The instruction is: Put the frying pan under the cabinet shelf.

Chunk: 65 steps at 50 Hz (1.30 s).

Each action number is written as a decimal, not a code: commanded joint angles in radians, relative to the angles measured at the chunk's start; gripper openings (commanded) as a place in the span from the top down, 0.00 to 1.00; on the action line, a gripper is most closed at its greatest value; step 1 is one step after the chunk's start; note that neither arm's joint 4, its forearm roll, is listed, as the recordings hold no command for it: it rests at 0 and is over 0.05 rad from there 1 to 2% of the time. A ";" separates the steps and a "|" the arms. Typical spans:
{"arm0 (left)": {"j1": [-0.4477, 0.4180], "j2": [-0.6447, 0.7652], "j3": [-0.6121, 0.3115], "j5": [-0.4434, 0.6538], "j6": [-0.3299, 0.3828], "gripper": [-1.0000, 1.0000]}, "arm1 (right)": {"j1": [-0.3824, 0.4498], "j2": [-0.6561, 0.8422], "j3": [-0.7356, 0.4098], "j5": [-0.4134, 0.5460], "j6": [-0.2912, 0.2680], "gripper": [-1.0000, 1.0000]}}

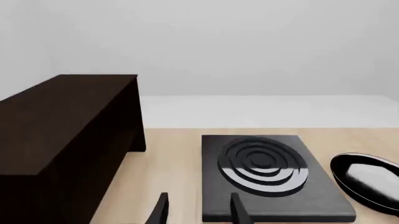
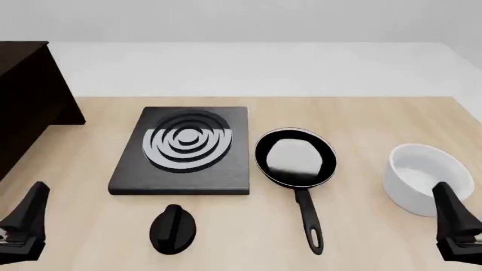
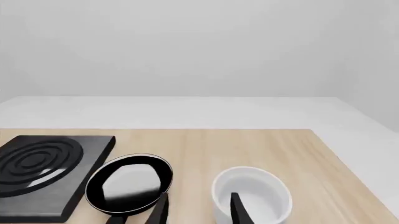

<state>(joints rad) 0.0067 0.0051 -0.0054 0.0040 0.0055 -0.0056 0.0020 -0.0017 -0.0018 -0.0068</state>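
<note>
On table (image 2: 376,118), far left: one cabinet (image 2: 22,96), dark wood, partly out of the front view. One black stove plate (image 2: 184,151) mid-table, grey rings. One pan (image 2: 295,158) just right of the plate, handle toward the arms, well apart from the cabinet. One white bowl (image 2: 420,176) further right. One black knob (image 2: 173,227) near side of the plate. Two hands: left hand (image 1: 198,210) fingers apart, empty; right hand (image 3: 198,210) fingers apart, empty, short of the bowl.

Two matte black, wedge-shaped left gripper (image 2: 29,223) and right gripper (image 2: 454,223) bodies at lower frame corners, tapering upward to narrow tips. Slim, flat, dark blade-like fingers (image 1: 163,210) in wrist views.
</note>
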 commanded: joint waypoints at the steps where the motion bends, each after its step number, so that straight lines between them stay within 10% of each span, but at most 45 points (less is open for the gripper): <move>1: 0.006 0.030 0.003 -0.021 -0.018 0.00 | 0.006 0.004 -0.003 0.000 0.003 0.00; 16: -0.063 0.422 -0.172 -0.168 -0.130 0.00 | 0.006 0.002 -0.003 0.001 -0.001 0.00; 48: -0.605 1.005 -0.816 0.196 -0.327 0.00 | 0.006 0.005 -0.004 0.000 0.000 0.00; 50: -0.640 1.024 -0.826 0.200 -0.416 0.00 | 0.007 0.003 -0.004 0.001 -0.004 0.00; 65: -0.741 1.205 -0.950 0.263 -0.474 0.00 | 0.007 0.011 -0.002 -0.008 -0.003 0.00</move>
<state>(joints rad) -0.6596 1.0683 -0.8624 0.2211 -0.4022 0.0009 0.0085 -0.0050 -0.0045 -0.0089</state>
